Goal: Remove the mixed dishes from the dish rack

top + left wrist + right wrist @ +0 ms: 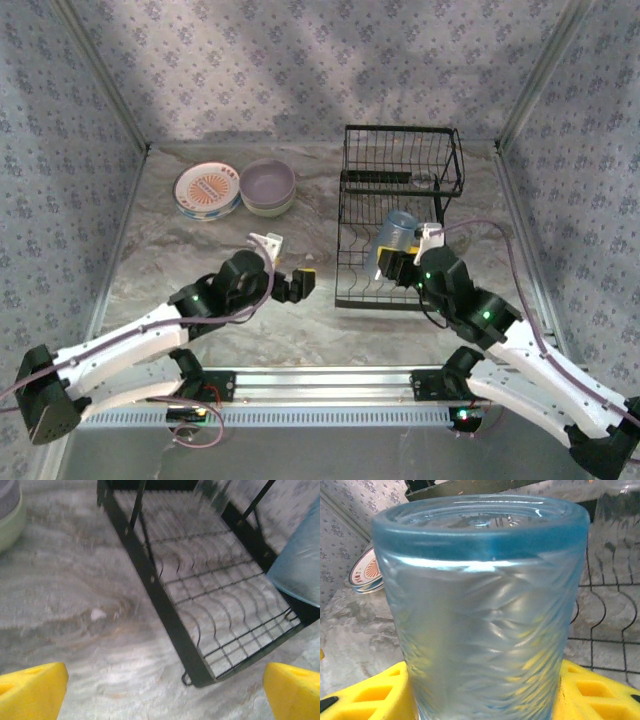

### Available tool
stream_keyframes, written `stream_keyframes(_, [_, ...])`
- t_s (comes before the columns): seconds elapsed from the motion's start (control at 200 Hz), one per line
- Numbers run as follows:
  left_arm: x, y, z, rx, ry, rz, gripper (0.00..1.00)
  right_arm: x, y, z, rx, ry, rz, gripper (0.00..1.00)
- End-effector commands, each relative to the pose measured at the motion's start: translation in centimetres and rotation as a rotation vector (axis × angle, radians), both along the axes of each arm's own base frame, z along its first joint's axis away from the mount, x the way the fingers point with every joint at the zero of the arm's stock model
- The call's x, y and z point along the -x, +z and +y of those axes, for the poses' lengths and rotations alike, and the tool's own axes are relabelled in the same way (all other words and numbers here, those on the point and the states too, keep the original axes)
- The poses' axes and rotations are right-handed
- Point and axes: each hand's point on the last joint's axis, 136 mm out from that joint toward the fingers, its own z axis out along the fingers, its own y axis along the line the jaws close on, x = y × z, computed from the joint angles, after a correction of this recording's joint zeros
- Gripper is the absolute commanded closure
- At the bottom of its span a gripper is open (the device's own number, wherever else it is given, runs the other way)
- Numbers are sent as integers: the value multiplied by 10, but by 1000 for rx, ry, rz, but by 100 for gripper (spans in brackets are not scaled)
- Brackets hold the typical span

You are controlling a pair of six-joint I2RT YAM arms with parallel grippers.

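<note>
Right gripper (392,262) clamps the blue cup (480,610) over the rack (148,577); left gripper (303,283), fingers wide apart, hovers beside it above the table (200,250).

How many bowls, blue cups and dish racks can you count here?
Bowls: 2, the lavender bowl sitting in the pale green bowl
Cups: 1, the blue cup
Racks: 1, the black dish rack
Total: 4
</note>
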Motion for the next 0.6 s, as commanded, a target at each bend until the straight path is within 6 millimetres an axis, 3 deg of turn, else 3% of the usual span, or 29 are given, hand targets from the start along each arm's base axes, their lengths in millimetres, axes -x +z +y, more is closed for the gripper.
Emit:
stream_keyframes(0.0, [-1,27,1,120,-32,-205,1,6,3,15,-107,46,150,62])
stream_keyframes(0.19, [15,38,1,180,-130,-383,1,5,15,19,-199,60,241,63])
stream_keyframes(0.485, [57,56,-42,166,-436,-613,2,9,40,25,-414,81,336,63])
stream_keyframes(0.595, [64,59,-61,117,-498,-664,5,11,47,24,-488,76,358,63])
